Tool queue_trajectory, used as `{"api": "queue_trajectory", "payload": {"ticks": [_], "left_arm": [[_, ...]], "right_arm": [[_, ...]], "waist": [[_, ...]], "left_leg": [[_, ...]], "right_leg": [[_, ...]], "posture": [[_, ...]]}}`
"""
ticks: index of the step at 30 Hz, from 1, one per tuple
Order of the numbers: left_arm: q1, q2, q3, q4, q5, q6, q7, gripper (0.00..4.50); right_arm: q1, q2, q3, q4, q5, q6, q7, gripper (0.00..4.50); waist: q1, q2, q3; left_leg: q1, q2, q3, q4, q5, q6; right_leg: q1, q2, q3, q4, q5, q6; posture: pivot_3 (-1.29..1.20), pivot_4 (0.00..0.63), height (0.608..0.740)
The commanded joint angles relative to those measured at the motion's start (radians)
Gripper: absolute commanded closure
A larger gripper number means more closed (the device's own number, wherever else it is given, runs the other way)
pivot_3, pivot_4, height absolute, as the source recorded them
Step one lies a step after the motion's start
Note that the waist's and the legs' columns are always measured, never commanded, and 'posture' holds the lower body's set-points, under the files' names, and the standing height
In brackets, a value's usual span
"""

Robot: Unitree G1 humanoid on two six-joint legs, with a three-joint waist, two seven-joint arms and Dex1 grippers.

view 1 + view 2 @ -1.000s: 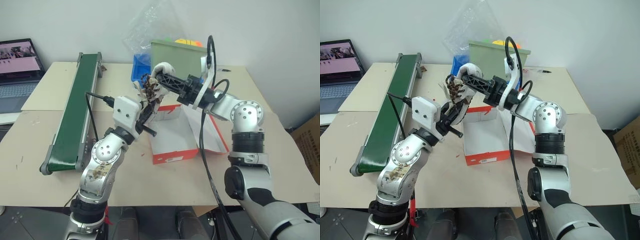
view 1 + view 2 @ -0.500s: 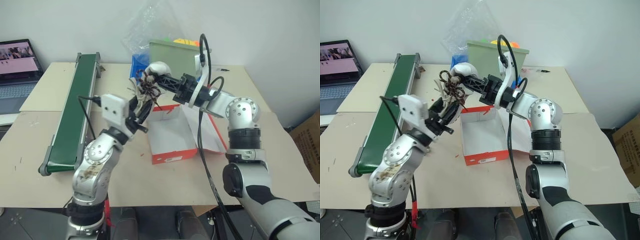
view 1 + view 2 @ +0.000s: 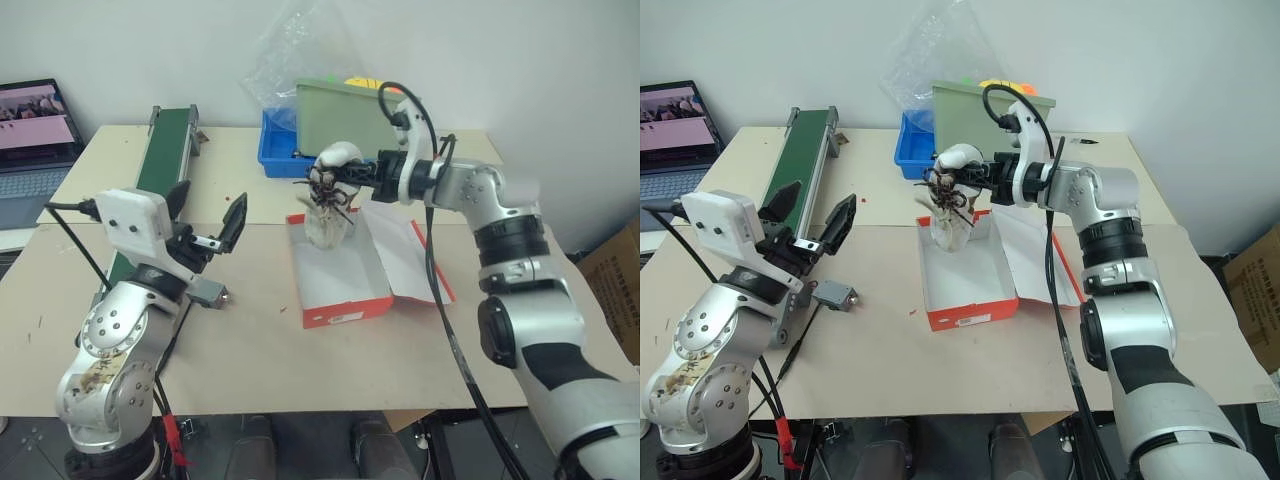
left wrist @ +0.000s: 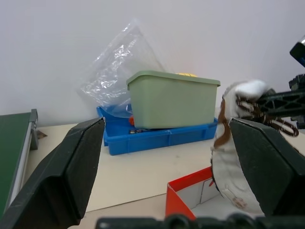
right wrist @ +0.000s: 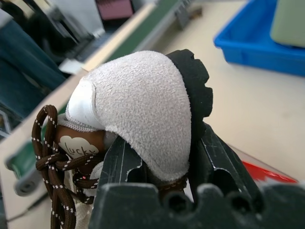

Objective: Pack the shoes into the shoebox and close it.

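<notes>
Right wrist view shows the right pincer [image 5: 159, 157] closed on a small whitish suede shoe [image 5: 138, 126] with dark brown laces. Head views place this shoe above the rear of the flat red cardboard shoebox [image 3: 345, 285], lid flung open on the desk [image 3: 250, 340]; the rest of the shoe [image 3: 326, 222] hangs beneath the tangled laces, probably to be lowered in. That arm reaches forward, roughly level. Left pincer [image 3: 205, 225] stands wide open and empty, well apart, pointing slightly upward.
</notes>
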State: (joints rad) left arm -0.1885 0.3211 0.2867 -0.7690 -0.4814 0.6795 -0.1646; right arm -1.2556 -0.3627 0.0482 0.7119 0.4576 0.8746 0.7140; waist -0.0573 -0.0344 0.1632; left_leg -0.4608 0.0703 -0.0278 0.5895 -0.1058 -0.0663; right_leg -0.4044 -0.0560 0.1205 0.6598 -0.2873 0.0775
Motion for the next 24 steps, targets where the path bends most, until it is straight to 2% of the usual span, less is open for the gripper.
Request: {"api": "queue_trajectory", "payload": {"ticks": [1,9,17,24], "left_arm": [[0.015,-0.019,-0.064,-0.042,0.044,-0.029,0.040,0.05],[0.081,-0.087,-0.182,-0.031,0.129,-0.099,0.088,0.05],[0.125,-0.124,-0.279,-0.012,0.218,-0.160,0.106,0.05],[0.157,-0.144,-0.269,-0.036,0.224,-0.161,0.118,0.05]], "right_arm": [[-0.097,-0.002,0.060,0.015,-0.077,0.012,0.042,3.62],[-0.131,-0.034,0.206,0.038,-0.223,0.158,0.072,3.62],[-0.122,-0.056,0.290,0.167,-0.351,0.119,0.120,3.62],[-0.067,-0.028,0.322,0.236,-0.436,0.058,0.139,3.62]], "waist": [[-0.001,0.001,0.002],[0.007,0.001,0.003],[0.013,0.001,0.003],[0.012,0.002,0.004]], "left_leg": [[0.000,0.000,0.000,0.000,0.000,0.000],[-0.001,0.000,0.000,0.000,0.000,0.000],[-0.001,0.000,0.000,0.000,0.000,0.000],[-0.001,0.000,0.000,0.000,0.000,0.000]], "right_leg": [[0.000,0.000,0.000,0.000,0.000,0.000],[0.000,0.000,0.000,0.000,0.000,0.000],[-0.001,0.000,0.000,-0.001,0.000,0.000],[-0.001,0.000,0.000,0.000,0.000,0.000]], "posture": [[0.00,0.150,0.740],[0.00,0.150,0.740],[0.00,0.150,0.740],[0.00,0.150,0.740]]}}
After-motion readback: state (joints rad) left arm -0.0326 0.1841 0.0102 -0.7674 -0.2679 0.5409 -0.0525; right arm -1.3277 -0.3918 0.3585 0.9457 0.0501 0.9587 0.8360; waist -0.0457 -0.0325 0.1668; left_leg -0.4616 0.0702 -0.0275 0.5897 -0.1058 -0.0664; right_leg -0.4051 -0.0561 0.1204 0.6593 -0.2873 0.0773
